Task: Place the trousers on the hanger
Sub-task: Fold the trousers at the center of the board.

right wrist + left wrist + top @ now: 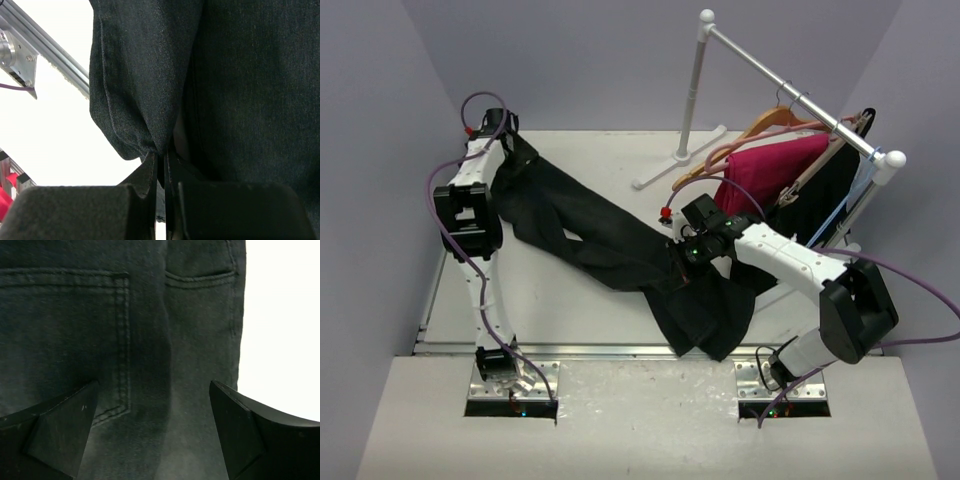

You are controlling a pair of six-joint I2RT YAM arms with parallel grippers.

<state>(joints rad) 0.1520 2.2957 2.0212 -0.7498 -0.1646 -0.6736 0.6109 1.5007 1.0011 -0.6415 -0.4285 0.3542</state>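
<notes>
The black trousers [610,235] lie across the table, waist at the far left and legs running to the near right edge. My left gripper [507,143] is at the waist end. In the left wrist view it [155,432] is open, with the seat and back pockets [65,340] between and beyond its fingers. My right gripper [685,255] is shut on a fold of trouser leg, and the pinch shows in the right wrist view [162,156]. The tan wooden hanger [770,122] hangs by its hook on the rail at the far right, apart from both grippers.
A white clothes rail [790,85] on a stand is at the back right. It carries a magenta garment [770,165], another black garment [830,195] on a flat wooden clip hanger, and a blue wire hanger [855,195]. The trouser legs overhang the table's front edge [620,348].
</notes>
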